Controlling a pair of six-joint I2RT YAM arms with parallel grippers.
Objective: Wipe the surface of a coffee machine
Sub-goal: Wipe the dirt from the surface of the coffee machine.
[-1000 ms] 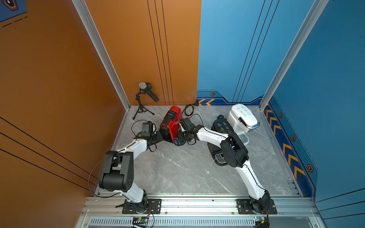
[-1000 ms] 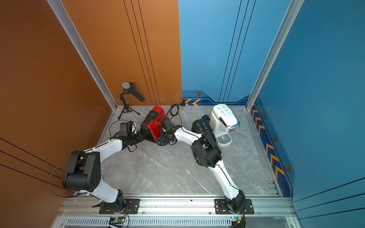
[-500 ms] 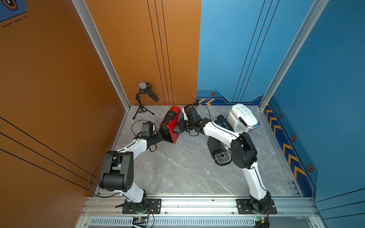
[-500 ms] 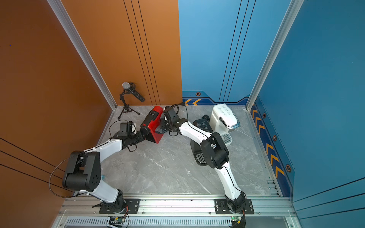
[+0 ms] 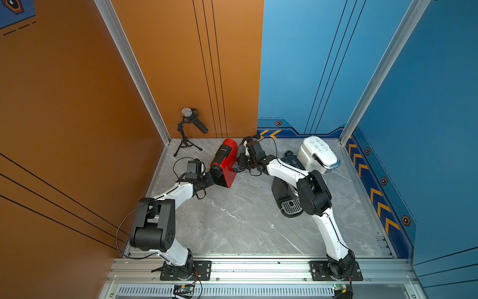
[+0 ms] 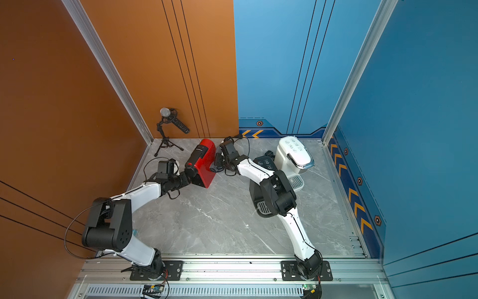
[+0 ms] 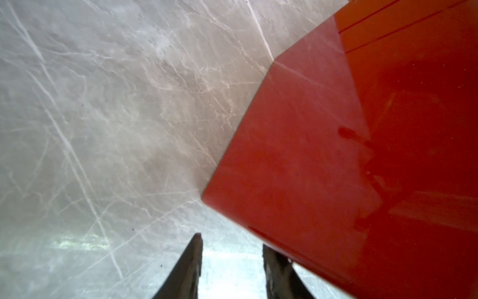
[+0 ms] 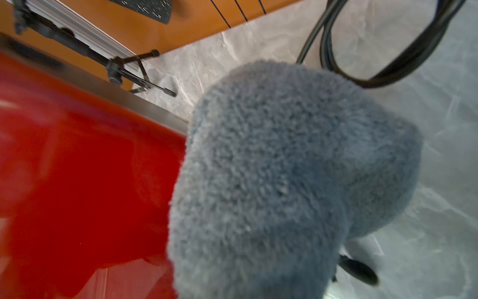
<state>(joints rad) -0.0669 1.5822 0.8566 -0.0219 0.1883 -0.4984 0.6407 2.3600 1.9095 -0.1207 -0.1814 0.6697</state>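
The red coffee machine [image 5: 225,165] stands near the bench's [image 5: 245,222] back-left corner, long axis running from the back edge toward the front, black spout end facing front-left. The left pincer [image 7: 232,242] sits at that end, jaws partly apart, only bench between them. The right pincer [image 5: 240,163], at the machine's right flank, is closed on a grey cloth [image 5: 236,169] pressed against the red side.
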